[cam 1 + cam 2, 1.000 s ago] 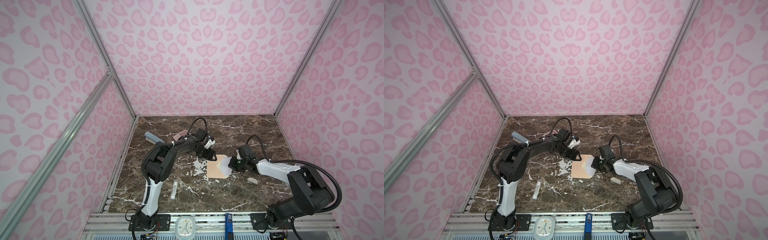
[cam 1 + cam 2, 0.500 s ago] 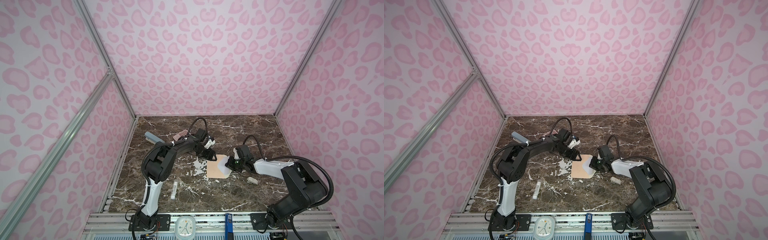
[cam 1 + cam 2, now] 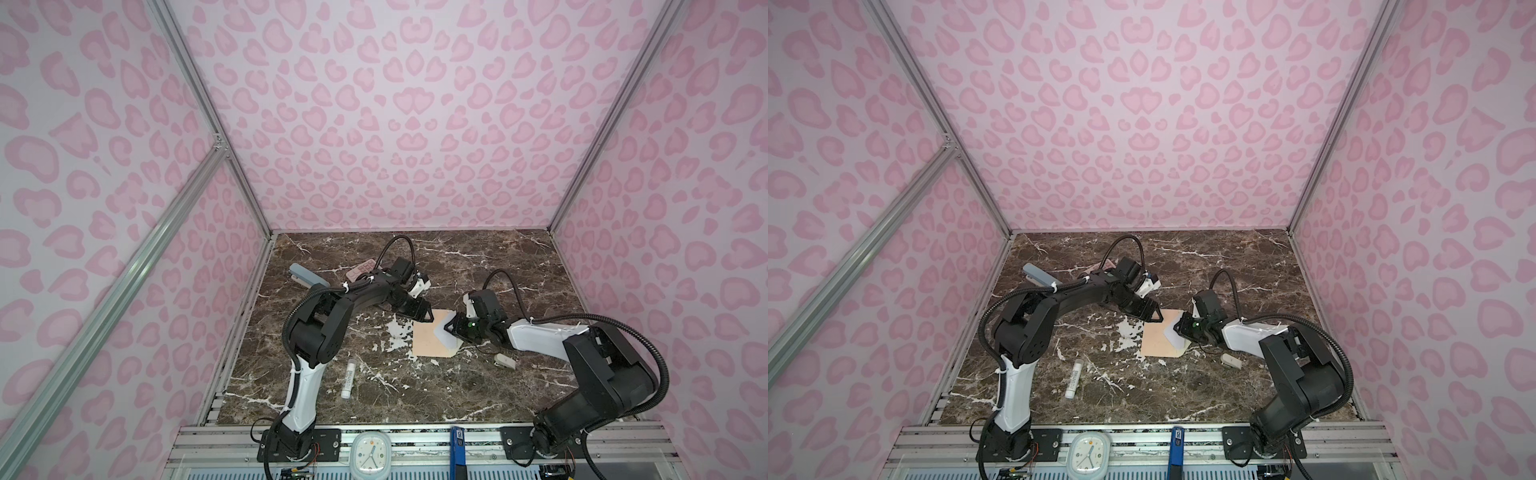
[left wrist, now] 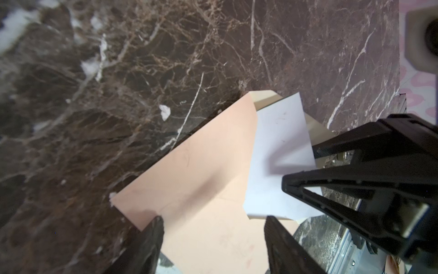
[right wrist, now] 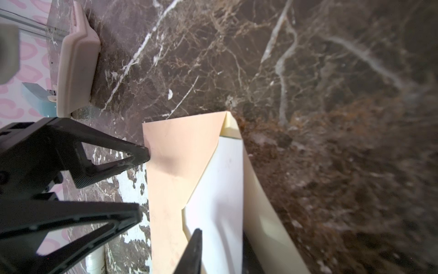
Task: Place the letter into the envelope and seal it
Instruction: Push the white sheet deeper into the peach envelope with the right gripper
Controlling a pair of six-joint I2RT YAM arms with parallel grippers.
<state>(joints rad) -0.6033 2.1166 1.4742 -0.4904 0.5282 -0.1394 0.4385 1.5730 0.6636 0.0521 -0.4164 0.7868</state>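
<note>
The peach-tan envelope (image 3: 428, 345) (image 3: 1156, 343) lies flat on the marble, mid-table. The white letter (image 3: 446, 337) (image 4: 277, 147) (image 5: 218, 189) sits partly inside its mouth, sticking out on the right over the raised cream flap (image 5: 263, 213). My left gripper (image 3: 428, 318) (image 4: 213, 225) is open, its fingertips (image 5: 139, 154) spread on the envelope's far corner. My right gripper (image 3: 449, 328) (image 5: 222, 239) is at the letter's outer edge. One finger is above the sheet and one below, with a gap between them.
A white glue stick (image 3: 348, 379) lies near the front left. A pink calculator (image 3: 360, 269) (image 5: 75, 66) and a blue stapler (image 3: 305, 276) sit at the back left. A small beige object (image 3: 505, 360) rests by the right arm. A clock (image 3: 370, 453) stands on the front rail.
My right gripper has edged left toward the envelope with the letter, and its jaws have parted from shut. The left arm has stayed put on the envelope.
</note>
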